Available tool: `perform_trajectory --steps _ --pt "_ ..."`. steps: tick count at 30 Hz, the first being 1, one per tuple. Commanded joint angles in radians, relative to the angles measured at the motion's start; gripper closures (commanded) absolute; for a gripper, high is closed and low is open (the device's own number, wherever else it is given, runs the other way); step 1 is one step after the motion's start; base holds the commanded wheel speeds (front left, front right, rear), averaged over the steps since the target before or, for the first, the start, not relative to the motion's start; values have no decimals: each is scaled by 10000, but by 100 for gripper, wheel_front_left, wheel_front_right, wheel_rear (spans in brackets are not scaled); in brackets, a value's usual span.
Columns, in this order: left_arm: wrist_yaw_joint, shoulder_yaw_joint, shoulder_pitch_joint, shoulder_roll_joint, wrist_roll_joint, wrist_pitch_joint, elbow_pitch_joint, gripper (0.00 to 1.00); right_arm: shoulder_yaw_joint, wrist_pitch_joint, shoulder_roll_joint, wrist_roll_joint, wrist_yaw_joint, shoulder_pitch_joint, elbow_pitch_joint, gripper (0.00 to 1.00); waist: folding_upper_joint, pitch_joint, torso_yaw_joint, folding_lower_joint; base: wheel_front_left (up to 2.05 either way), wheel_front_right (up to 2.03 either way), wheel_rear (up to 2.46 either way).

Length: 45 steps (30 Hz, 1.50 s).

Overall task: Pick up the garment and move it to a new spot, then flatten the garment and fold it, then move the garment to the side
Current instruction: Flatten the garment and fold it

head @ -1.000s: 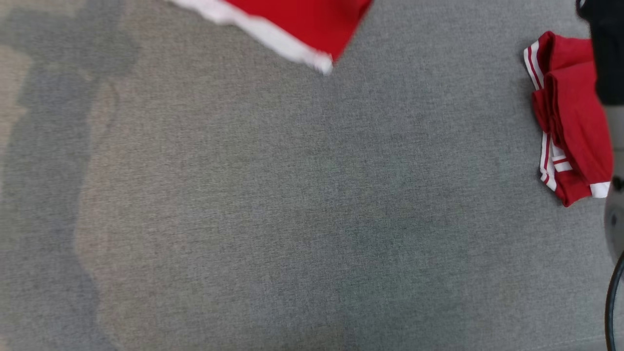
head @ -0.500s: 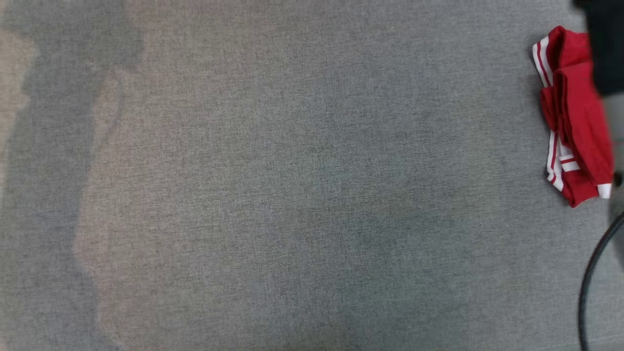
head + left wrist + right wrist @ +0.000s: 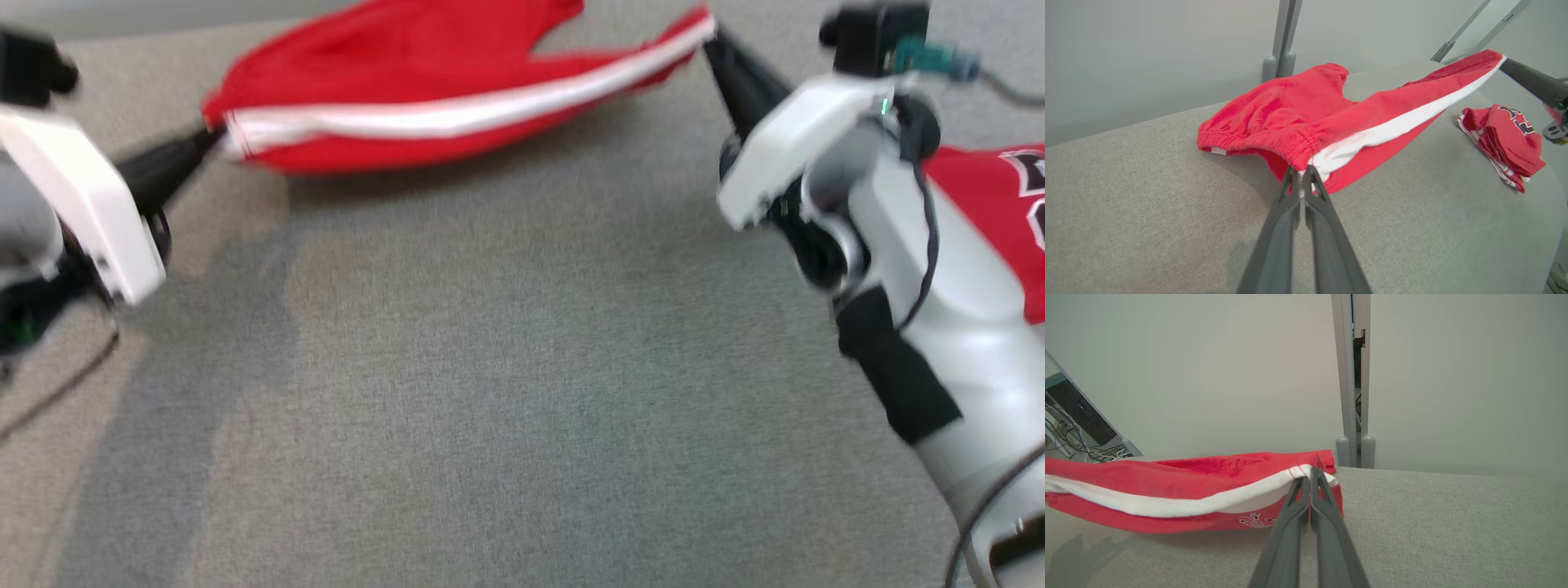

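Red shorts [image 3: 392, 57] look soft, light, sagging. Left gripper [image 3: 216, 137] pinches waistband at 10 o'clock; right gripper [image 3: 709, 31] pinches hem at 1. Stripe ends suit.

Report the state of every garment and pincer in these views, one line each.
red shorts, stretched between the two pincers, white-striped edge taut and raised above the grey table, the rest sagging.
left pincer, shut on the waistband end of the shorts.
right pincer, shut on the other end of the white stripe.
folded red garment, lying folded on the table, apart from both pincers.
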<state>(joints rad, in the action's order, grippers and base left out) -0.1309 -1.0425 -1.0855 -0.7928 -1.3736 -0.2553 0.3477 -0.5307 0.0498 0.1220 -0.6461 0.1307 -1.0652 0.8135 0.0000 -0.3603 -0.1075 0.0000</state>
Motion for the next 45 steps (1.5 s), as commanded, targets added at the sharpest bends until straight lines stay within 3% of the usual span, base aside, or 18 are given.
perform_trajectory --steps 1,10,16,21,24,30,39,45 --pt "3 -72 257 -79 -88 82 -88 100 -75 -115 171 -148 2 330 -131 100 0 773 -89 0 0 0 0" --pt "163 -1479 2892 -292 19 522 -1039 100 -1077 -2677 2097 -1613 0 3782 -2667 100 0 2651 32 0 0 0 0" --pt "825 -2019 4024 -520 532 420 -2314 100 -361 -4111 3213 -2174 2 5653 -4794 100 0 3253 167 0 0 0 0" --pt "1468 -2166 4891 -853 498 52 -3731 100 936 -5431 3689 -1786 0 7277 -6320 100 0 3408 320 0 0 0 0" --pt "1659 -2223 5255 -1041 371 -207 -4462 100 1832 -6313 3530 -1365 2 8169 -7188 100 0 3357 440 0 0 0 0" --pt "1816 -2169 5350 -1262 205 -427 -5014 100 3276 -7826 2554 -306 2 9200 -8958 100 0 3108 683 0 0 0 0" --pt "1291 -1692 4973 -1223 -566 -455 -4766 100 4138 -8898 1523 663 2 9141 -10198 100 0 2679 928 0 0 0 0" --pt "824 -974 4330 -1451 -1453 -721 -4113 100 4743 -9181 1124 736 2 8336 -10059 100 0 2134 1125 0 0 0 0"
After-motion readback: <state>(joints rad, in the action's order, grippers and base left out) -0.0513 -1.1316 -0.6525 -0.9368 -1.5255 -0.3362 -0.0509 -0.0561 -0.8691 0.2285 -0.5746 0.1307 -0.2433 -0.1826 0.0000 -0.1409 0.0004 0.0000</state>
